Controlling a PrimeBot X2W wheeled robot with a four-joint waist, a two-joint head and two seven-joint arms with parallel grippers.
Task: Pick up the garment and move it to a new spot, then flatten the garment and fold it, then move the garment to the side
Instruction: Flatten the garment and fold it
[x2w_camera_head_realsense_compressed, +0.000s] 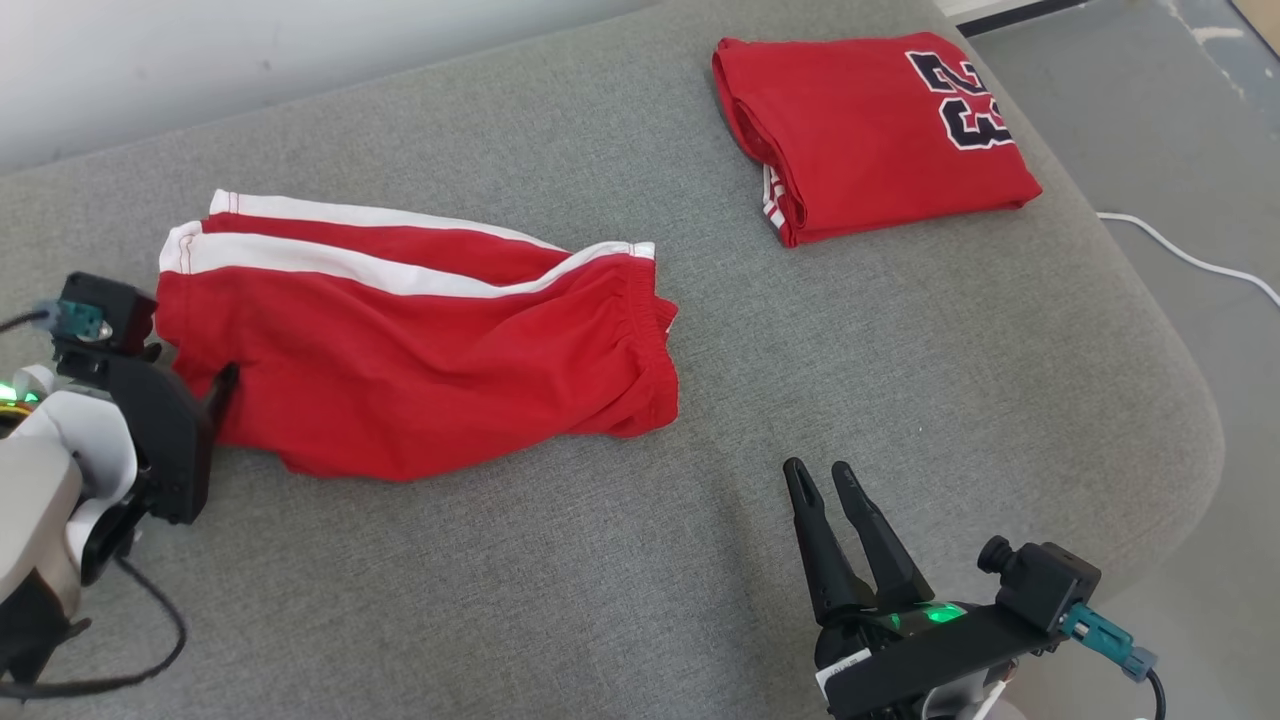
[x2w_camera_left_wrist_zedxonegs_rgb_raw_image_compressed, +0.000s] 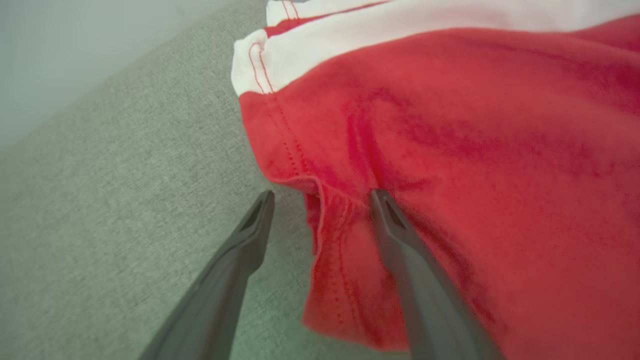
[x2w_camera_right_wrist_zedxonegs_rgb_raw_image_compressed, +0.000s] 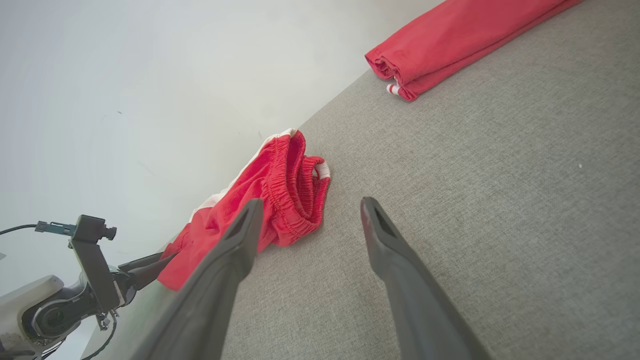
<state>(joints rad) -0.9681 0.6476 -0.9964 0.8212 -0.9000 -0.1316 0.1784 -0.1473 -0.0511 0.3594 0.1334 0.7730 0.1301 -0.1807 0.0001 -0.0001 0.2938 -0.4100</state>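
Red shorts (x2w_camera_head_realsense_compressed: 400, 350) w/ white side stripes lie rumpled, centre-left on a grey cushion (x2w_camera_head_realsense_compressed: 600, 560). L gripper (x2w_camera_left_wrist_zedxonegs_rgb_raw_image_compressed: 322, 194) is at their left hem, jaws spread wide, one finger over the fabric, one beside it, nothing grasped. R gripper (x2w_camera_head_realsense_compressed: 818, 467) hovers over bare cushion nearby, jaws released. A folded red jersey (x2w_camera_head_realsense_compressed: 880, 140) lies at the far right.

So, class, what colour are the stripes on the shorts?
White stripes on red shorts; head view shows them best.

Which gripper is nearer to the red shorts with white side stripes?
Left. The left gripper straddles the leg hem of the red shorts, jaws open. The right gripper is over the bare grey fabric surface, apart from the waistband.
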